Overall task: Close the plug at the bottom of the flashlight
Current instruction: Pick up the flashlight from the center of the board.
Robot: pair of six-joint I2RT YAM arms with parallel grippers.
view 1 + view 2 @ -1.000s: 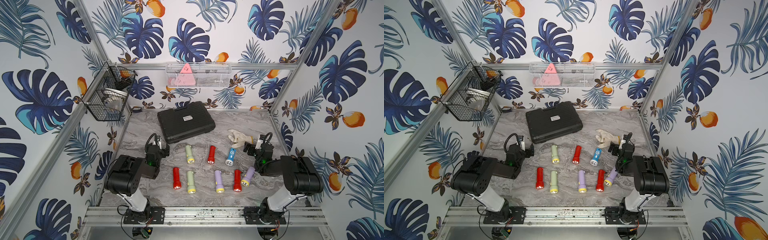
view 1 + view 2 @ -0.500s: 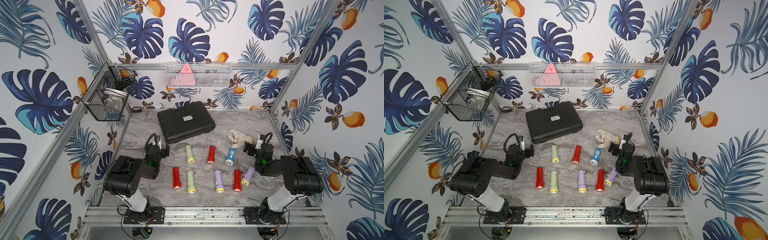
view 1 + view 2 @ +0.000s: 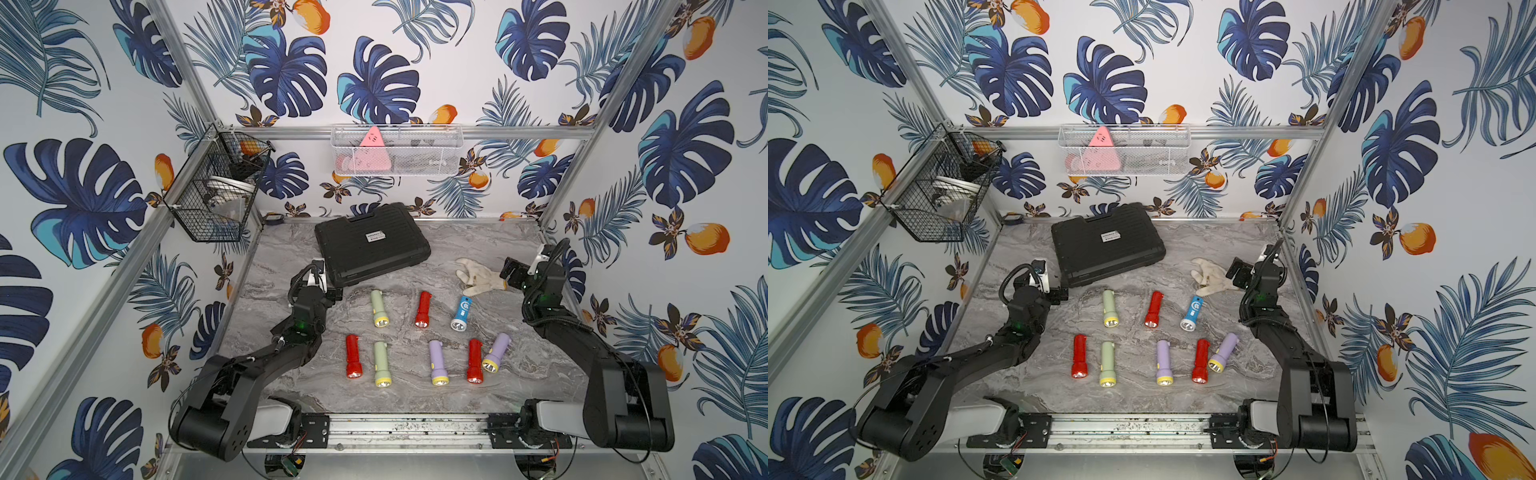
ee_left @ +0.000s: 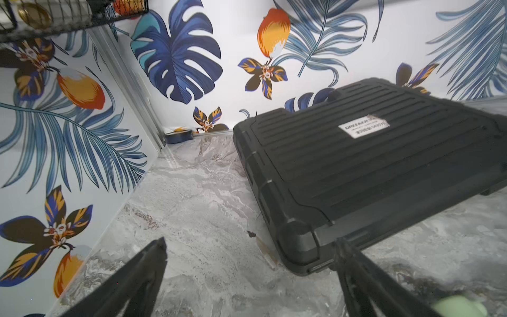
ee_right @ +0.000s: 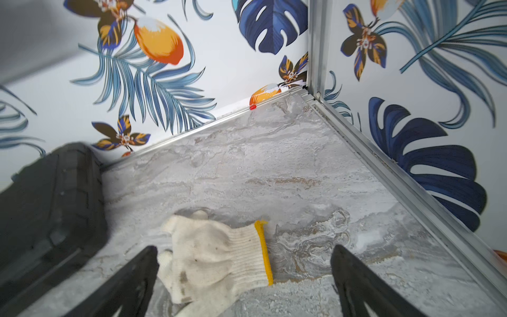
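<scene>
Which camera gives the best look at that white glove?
The right wrist view: the white glove fills the foreground, yellow cuff clear. Both top views show it small; the left wrist view misses it.

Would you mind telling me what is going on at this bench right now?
Nothing is being handled yet. Eight flashlights lie in two rows on the table, and no arm touches any of them. The left tool is open and empty beside a corner of the case. The right tool is open and empty too, pointing at the glove. Whether any flashlight's plug is open is too small to tell.
</scene>
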